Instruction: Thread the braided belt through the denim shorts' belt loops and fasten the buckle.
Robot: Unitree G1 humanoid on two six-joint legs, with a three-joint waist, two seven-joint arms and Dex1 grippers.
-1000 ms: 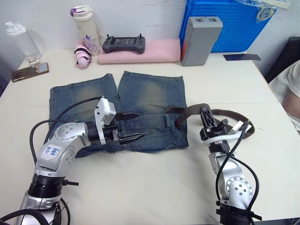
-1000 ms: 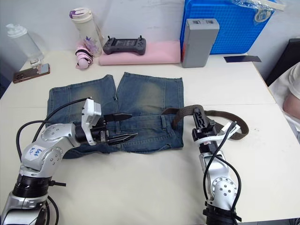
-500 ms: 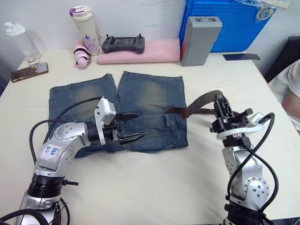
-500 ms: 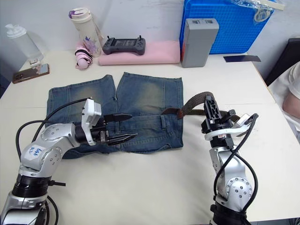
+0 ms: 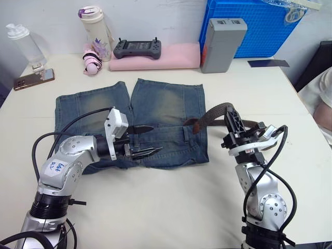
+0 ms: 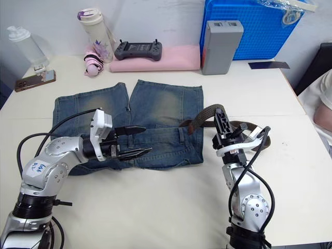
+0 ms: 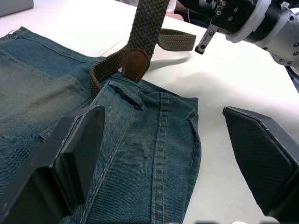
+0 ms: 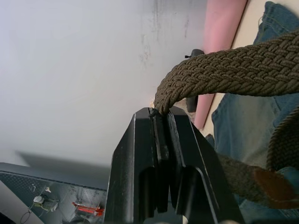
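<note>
At the waistband, our right gripper [image 6: 220,118] pinches the braided belt [image 6: 204,115]; left gripper [image 5: 142,140] gapes wide; tugging risks unthreading

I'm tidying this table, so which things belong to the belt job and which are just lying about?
Job: braided belt, held by the right end effector; denim shorts; left end effector over the waistband.

Lying about: game controller, pink cloth, bottles, phone, grey box, blue crate.

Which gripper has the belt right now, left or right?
The right gripper: its jaws are shut on the braided belt, lifting it off the table. The left gripper hovers open over the denim shorts.
</note>
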